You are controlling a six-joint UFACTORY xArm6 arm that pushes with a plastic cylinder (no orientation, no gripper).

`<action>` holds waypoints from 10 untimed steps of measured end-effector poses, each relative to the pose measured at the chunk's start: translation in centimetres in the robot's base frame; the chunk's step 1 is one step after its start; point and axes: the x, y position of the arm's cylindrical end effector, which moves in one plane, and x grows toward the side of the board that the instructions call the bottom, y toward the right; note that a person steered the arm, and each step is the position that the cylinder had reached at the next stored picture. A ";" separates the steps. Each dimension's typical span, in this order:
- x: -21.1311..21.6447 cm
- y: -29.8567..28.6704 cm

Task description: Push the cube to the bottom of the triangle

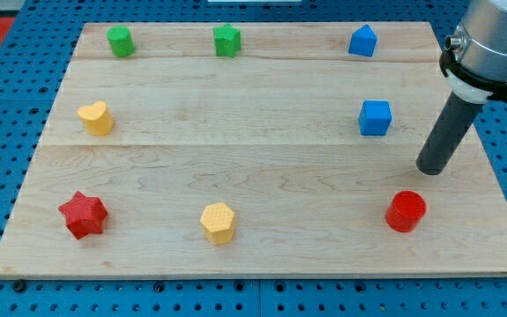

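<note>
**Tip parked right of the blue cube, triangle waiting at the far edge**

Starting at the left of the wooden board [262,97]: a green cylinder [120,40] sits at the far left corner. Nearer in on that side is a yellow heart-shaped block [96,117], and nearer still, close to the near edge, a red star [83,214].

Moving right to the middle: a green star-like block [227,40] stands at the far edge, well apart from the cylinder. Down at the near edge, almost in line with it, sits a yellow block with a faceted, roughly hexagonal outline [219,222].

On to the right half, where the action is. The blue triangle [363,40], a block with a pointed top, rests at the far edge. Directly nearer from it lies the blue cube [375,117], clearly apart from the triangle, with bare wood between the two. Near the near edge sits a red cylinder [406,211].

And furthest right, my tip [431,169] is down on the board, to the right of the blue cube and slightly nearer, touching nothing. The red cylinder lies just nearer and a touch left of it. This rod has no jaws to spread or press together; it holds no block.
</note>
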 end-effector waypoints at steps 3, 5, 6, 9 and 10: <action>-2.1 -1.6; -2.1 -6.7; -6.9 -5.7; -10.2 -3.8; -7.7 -5.5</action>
